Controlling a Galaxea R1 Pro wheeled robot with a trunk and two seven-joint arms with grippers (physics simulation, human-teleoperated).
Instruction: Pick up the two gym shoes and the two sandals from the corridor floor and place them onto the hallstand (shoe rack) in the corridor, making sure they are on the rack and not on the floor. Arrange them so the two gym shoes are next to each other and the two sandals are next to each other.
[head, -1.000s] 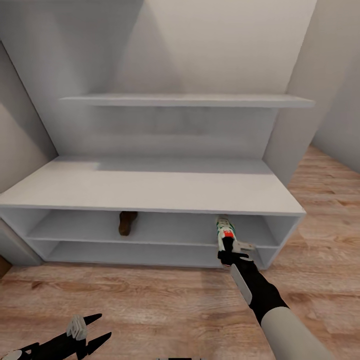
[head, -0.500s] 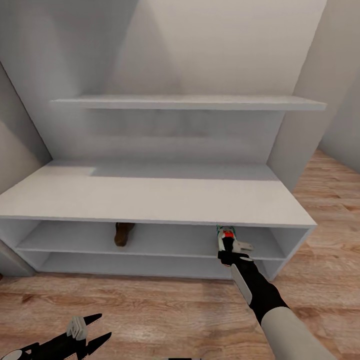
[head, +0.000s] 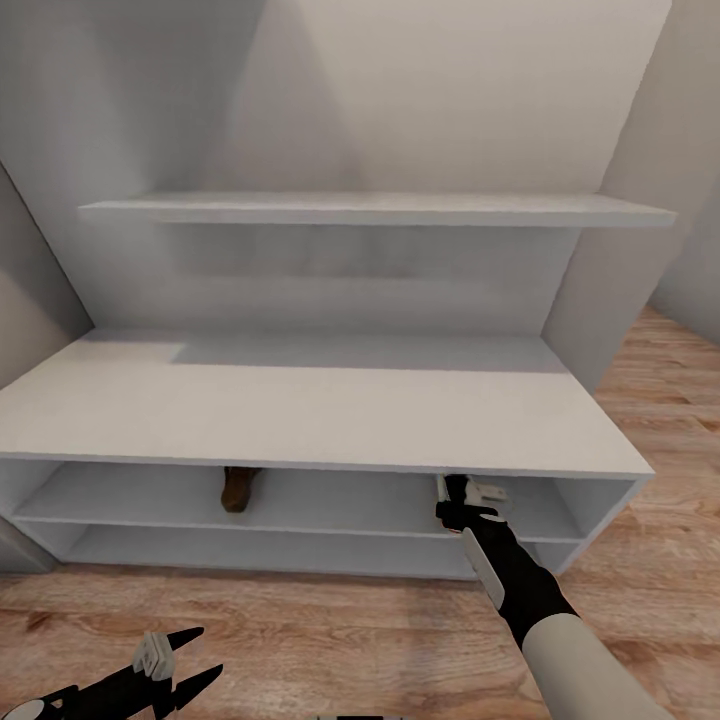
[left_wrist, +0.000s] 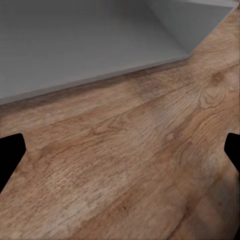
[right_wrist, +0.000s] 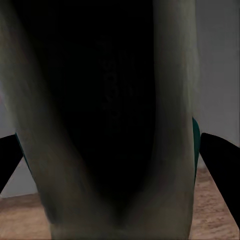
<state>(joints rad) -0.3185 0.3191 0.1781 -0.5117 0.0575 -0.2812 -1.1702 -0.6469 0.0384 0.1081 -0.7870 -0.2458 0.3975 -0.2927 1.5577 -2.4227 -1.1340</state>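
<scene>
Pale-grey hallstand (head: 300, 400) ahead on the wood-plank corridor floor (head: 330, 620); right gripper (head: 452, 492) reaches under the bench top at the upper open shelf, clamped on a gym shoe (right_wrist: 107, 130), whose dark inside and cream rim sit between the finger tips in the right wrist view; one brown sandal (head: 238, 487) sits on the same shelf, well apart to the left; left gripper (head: 185, 655) hangs low over the floor, fingers spread wide, holding nothing.

On the hallstand (head: 300, 410), a sandal (head: 237, 488) lies left on the upper shelf under the bench; the right gripper (head: 458, 497) reaches in at right, a gym shoe (right_wrist: 115, 125) between its fingers.
</scene>
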